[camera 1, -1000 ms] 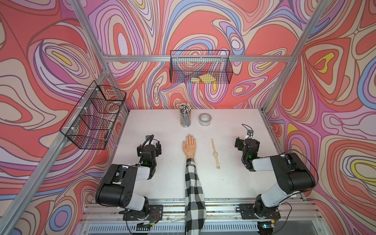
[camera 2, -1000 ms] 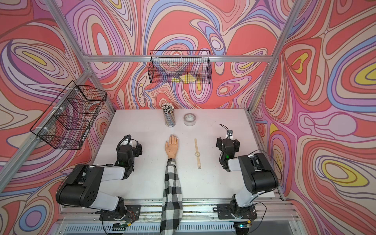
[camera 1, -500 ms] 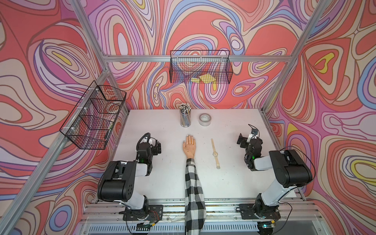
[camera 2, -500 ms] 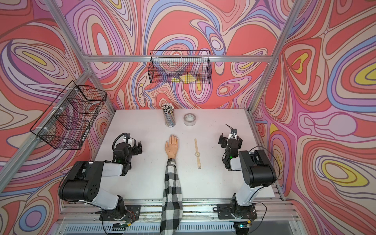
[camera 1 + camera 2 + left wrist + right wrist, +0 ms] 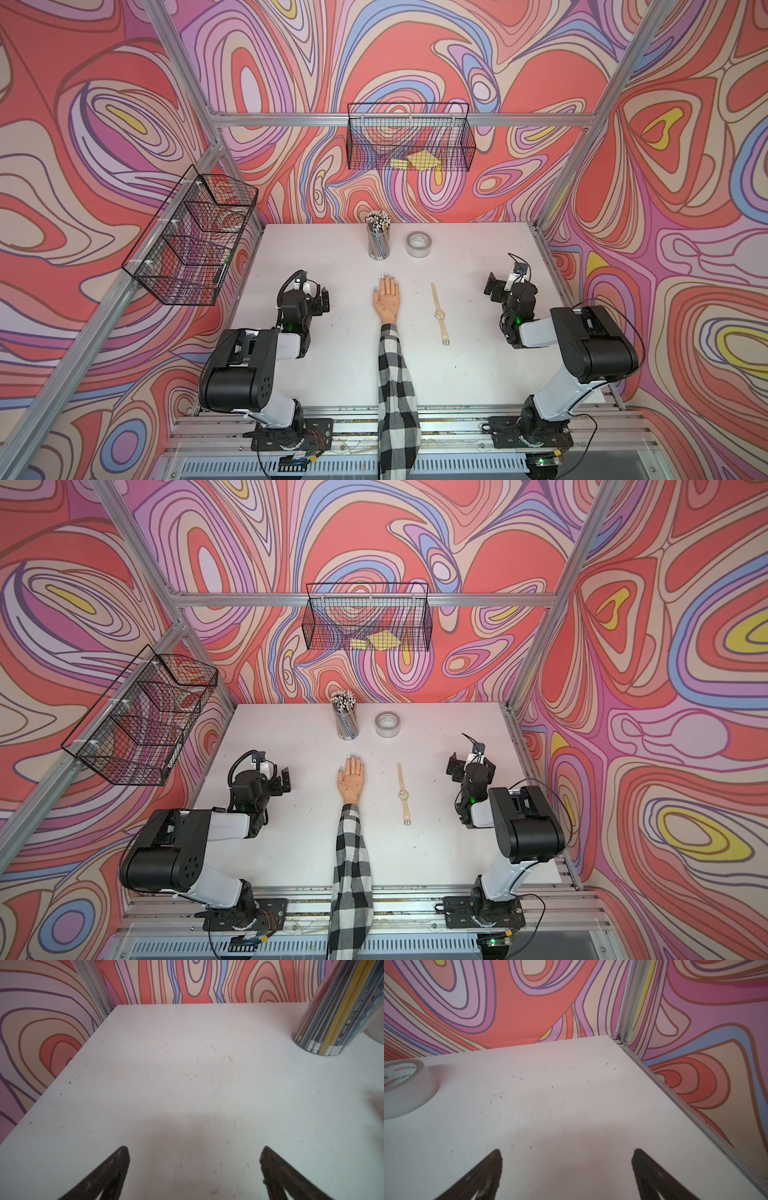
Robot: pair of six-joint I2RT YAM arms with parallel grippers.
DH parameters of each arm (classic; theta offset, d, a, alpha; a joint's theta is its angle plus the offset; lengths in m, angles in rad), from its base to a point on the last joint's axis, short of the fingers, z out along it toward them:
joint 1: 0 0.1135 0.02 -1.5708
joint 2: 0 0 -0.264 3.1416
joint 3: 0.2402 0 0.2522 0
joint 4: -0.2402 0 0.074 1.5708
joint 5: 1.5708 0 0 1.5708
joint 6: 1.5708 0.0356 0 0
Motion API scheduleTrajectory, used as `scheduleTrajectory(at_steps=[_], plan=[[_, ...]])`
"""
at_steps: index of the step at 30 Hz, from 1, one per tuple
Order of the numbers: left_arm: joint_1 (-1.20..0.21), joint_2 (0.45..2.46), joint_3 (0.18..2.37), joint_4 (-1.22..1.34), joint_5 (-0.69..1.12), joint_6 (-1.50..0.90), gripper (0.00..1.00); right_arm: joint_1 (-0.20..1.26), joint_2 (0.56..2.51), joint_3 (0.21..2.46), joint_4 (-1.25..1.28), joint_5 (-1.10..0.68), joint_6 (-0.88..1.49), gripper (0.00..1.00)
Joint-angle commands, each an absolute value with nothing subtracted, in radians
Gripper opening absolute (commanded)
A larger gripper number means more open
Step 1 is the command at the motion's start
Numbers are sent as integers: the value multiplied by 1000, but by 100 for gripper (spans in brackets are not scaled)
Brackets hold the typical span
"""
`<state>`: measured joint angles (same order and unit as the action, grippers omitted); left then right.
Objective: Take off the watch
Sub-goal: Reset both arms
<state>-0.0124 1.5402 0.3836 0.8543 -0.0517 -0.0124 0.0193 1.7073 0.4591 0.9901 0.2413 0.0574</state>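
Looking down in both top views, I find the watch [image 5: 439, 313] [image 5: 402, 793] lying flat on the white desk [image 5: 332, 374]. Its strap is stretched out straight from far to near, with the buckle at the near end. It sits right of the mannequin hand [image 5: 387, 300], close by but apart from it, and it is not on the wrist. The hand rests palm up with its fingers pointing to the far side, and a black-and-white checked sleeve [image 5: 397, 395] runs back from it to the near edge.

My left tool [image 5: 318, 296] is left of the mannequin hand, well clear of it. Its fingers are spread wide, and in its wrist view [image 5: 194, 1150] only bare desk shows between the two dark tips. My right tool [image 5: 505, 286] is over on the right, well apart from the watch and spread just as wide, with only bare desk between its tips too [image 5: 566, 1152].

At the far side stand a clear pencil cup [image 5: 378, 243] and, just right of it, a tape roll [image 5: 419, 245] lying flat. Each shows at the edge of a wrist view — the cup [image 5: 336, 1012] for the left arm, the roll [image 5: 406, 1088] for the right.
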Motion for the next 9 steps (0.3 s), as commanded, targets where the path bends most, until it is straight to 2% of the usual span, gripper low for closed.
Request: scheduleTrajectory(at_steps=[1, 5, 9], plan=[[-11, 1539, 386, 866, -41, -16, 99, 18, 1700, 455, 983, 225, 61, 98], [-11, 1538, 380, 871, -40, -15, 99, 16, 1718, 492, 922, 195, 63, 98], [-11, 1537, 382, 870, -40, -15, 99, 17, 1701, 461, 972, 185, 48, 98]])
